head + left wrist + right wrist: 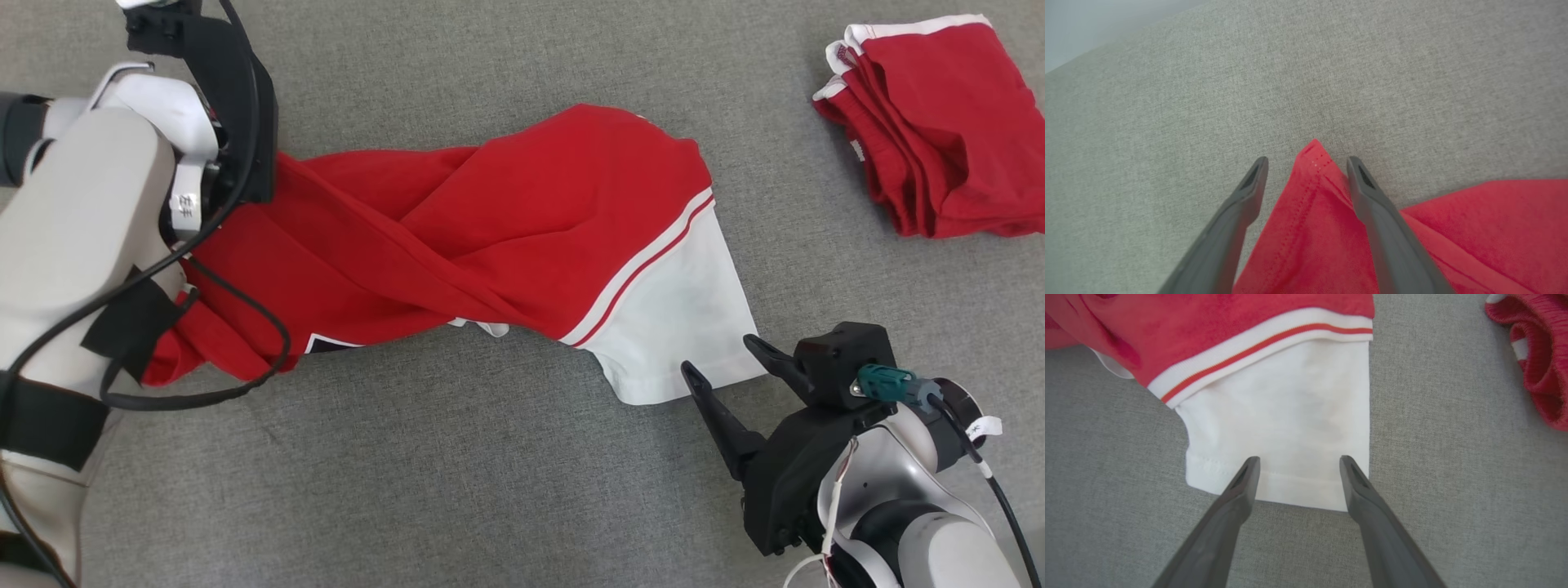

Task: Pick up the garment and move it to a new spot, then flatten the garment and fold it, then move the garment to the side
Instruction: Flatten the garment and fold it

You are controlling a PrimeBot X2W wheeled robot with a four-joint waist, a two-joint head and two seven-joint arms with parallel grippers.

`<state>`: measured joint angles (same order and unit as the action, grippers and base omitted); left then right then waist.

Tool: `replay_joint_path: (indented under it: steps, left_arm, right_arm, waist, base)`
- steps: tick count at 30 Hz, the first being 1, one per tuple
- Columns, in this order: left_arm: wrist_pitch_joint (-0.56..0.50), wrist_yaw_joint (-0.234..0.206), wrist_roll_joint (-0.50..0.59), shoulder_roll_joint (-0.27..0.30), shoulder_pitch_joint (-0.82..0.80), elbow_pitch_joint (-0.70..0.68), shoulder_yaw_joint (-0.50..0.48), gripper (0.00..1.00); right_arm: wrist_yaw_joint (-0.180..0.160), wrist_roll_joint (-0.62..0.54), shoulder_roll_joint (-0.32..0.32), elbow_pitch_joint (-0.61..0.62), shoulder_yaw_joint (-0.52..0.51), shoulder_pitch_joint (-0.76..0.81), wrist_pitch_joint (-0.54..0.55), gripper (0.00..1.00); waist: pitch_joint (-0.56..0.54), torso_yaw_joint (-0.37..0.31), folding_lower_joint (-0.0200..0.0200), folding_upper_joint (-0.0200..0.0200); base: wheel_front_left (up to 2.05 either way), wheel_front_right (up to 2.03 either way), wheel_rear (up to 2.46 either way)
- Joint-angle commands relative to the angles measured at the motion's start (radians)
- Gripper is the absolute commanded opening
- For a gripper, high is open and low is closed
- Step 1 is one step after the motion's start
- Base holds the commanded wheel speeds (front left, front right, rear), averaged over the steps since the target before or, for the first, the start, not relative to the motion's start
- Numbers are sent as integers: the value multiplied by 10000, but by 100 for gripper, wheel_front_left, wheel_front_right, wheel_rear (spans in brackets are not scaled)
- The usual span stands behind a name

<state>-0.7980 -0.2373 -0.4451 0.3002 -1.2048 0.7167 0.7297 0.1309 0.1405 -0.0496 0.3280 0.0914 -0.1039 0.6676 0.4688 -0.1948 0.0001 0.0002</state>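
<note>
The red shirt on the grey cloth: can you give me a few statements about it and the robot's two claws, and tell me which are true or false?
1. The red shirt lies twisted and rumpled on the grey surface. True.
2. The right gripper is shut on cloth. False: its jaws are open, at the hem of the white sleeve.
3. A folded red stack lies apart from the shirt, on the robot's right. True.
4. The left gripper points at bare surface. False: its jaws are open and they straddle a red corner of the shirt.
</note>
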Motion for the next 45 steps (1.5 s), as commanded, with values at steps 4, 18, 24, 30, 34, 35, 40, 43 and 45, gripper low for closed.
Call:
replay_joint_path:
  steps: [4, 18, 24, 30, 34, 35, 40, 43, 45]
  left_arm:
    - [-608, -59, -26, 230, -140, -286, 72, 100]
    - [-2258, -205, -110, 836, -341, -1769, 211, 100]
    - [-2499, -387, -165, 1188, 73, -2190, 237, 100]
    - [-2545, -425, -249, 1489, 354, -2348, 233, 95]
    - [-2492, -433, -256, 1562, 352, -2451, 256, 89]
    - [-2485, -424, -250, 1575, 346, -2460, 263, 85]
    - [-2229, -313, -172, 1628, 316, -2453, 355, 59]
    - [-2046, -297, -157, 1574, 240, -2400, 372, 64]
    - [-1947, -279, -137, 1552, 179, -2359, 386, 62]
  right_arm:
    - [1, -65, -23, -26, 163, -200, 50, 100]
    - [1, 93, -22, -68, 279, -390, 19, 100]
    - [1, 36, -23, -80, 360, -555, 68, 100]
    - [1, 67, -23, -92, 572, -488, 50, 100]
    - [1, 34, -23, -55, 590, -520, 68, 100]
    - [1, 16, -23, -52, 576, -558, 64, 100]
    - [1, 87, -22, 50, 583, -631, 173, 100]
    - [1, 140, -24, 144, 547, -641, 203, 100]
    - [1, 149, -24, 189, 535, -628, 229, 100]
  waist:
    - [17, -86, -1, -2]
    - [10, -290, -1, -2]
    - [104, -472, -1, -2]
    - [192, -665, -1, -2]
    - [336, -703, -1, -2]
    - [370, -699, -1, -2]
    - [456, -652, -1, -2]
    - [444, -640, -1, -2]
    - [430, -663, -1, -2]
  base:
    - [0, 0, 0]
    - [0, 0, 0]
    - [0, 0, 0]
    - [0, 0, 0]
    - [0, 0, 0]
    - [0, 0, 0]
    - [0, 0, 0]
    - [0, 0, 0]
    - [0, 0, 0]
